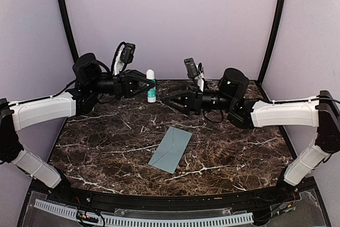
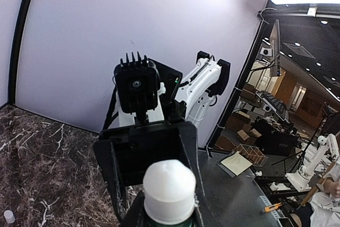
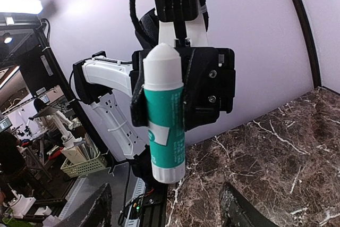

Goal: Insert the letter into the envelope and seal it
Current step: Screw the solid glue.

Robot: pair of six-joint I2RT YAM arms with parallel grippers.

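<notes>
The envelope [image 1: 170, 149], pale blue-grey and flat, lies slantwise on the dark marble table [image 1: 106, 142] near its middle, with neither gripper touching it. The letter is out of view. My left gripper [image 1: 150, 85] hangs above the back of the table, shut on a white-and-green glue stick [image 1: 151, 86] that stands upright with its white cap on top. In the right wrist view the glue stick [image 3: 164, 126] sits clamped at mid-height. My right gripper [image 1: 166, 99] points at it from the right, open, with its fingertips [image 3: 98, 206] apart below the stick.
Lilac walls close in the back and sides behind black curved posts [image 1: 66, 19]. A small white bit [image 2: 8, 216] lies on the marble in the left wrist view. Both arm bases stand at the near corners.
</notes>
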